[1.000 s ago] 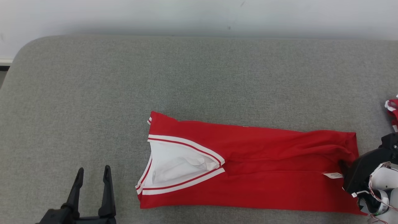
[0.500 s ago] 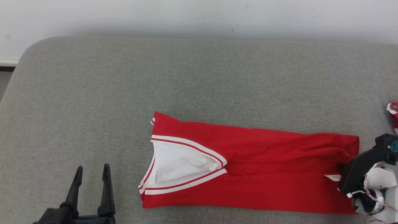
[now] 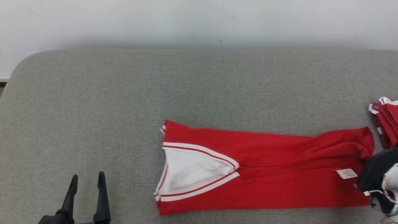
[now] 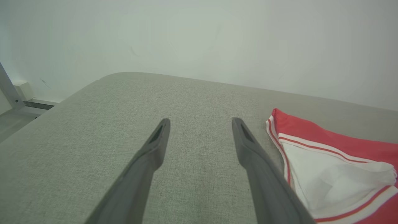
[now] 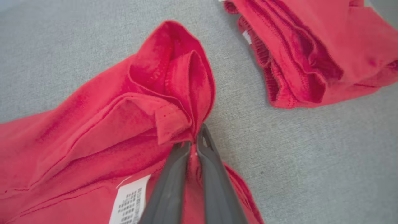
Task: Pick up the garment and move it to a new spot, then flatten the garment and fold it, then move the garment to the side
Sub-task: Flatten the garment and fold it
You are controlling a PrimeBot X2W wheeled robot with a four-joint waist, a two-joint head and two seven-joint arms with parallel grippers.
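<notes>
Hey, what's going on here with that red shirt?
A two-armed robot is working on a long red garment with a white-striped V-neck, lying flat on a grey fabric surface. Its right tool is shut on the hem end, beside a white label. Its left tool hangs open over bare surface near the neckline, holding nothing. A second folded red garment lies just beyond the hem.

The right gripper (image 5: pixel 195 140): fingers were apart a second ago, now pinched together on the hem end of the garment (image 3: pixel 279 168). That end has bunched; its far corner (image 3: pixel 367 133) now stands raised. Head camera has shifted, so more of the folded red pile (image 3: pixel 387 121) is in frame.
</notes>
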